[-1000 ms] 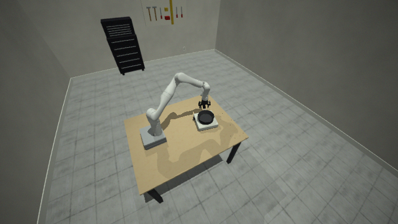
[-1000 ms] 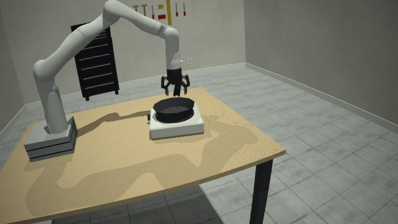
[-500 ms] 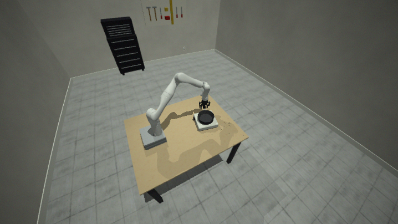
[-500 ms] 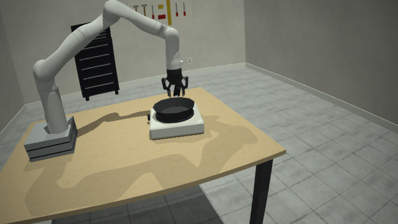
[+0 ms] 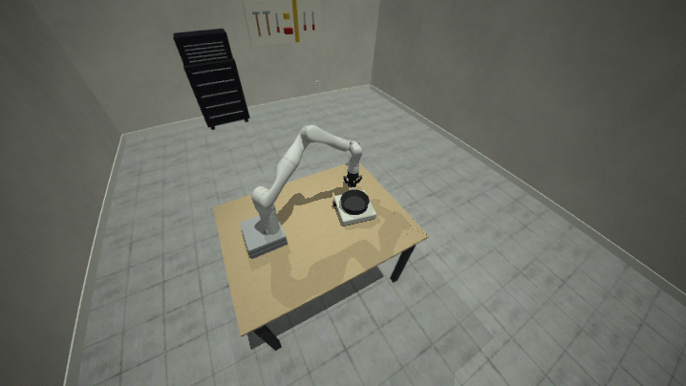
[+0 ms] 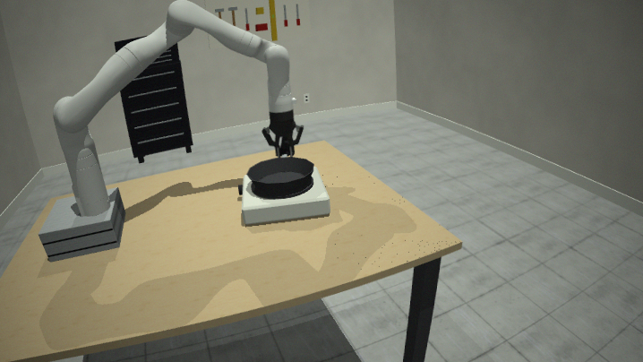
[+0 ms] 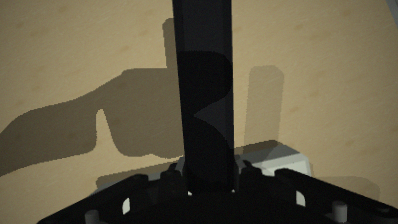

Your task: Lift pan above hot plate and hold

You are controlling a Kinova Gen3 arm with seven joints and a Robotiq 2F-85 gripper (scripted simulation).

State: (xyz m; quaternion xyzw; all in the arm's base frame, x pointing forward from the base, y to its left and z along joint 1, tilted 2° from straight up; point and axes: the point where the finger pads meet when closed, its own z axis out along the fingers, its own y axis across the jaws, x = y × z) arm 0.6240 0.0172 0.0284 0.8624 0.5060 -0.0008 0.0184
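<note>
A black pan (image 6: 279,176) sits on a white hot plate (image 6: 285,203) near the far side of the wooden table; it also shows in the top view (image 5: 354,202). The pan's long black handle (image 7: 206,95) points away from the pan toward the table's far edge. My gripper (image 6: 283,150) points straight down behind the pan and is shut on the handle close to the pan's rim. In the wrist view the fingers press the handle from both sides. The gripper also shows in the top view (image 5: 353,182).
The arm's grey base (image 6: 81,227) stands at the table's left side. The table edge lies just beyond the handle's tip. A black drawer cabinet (image 6: 155,101) stands by the back wall, far from the table.
</note>
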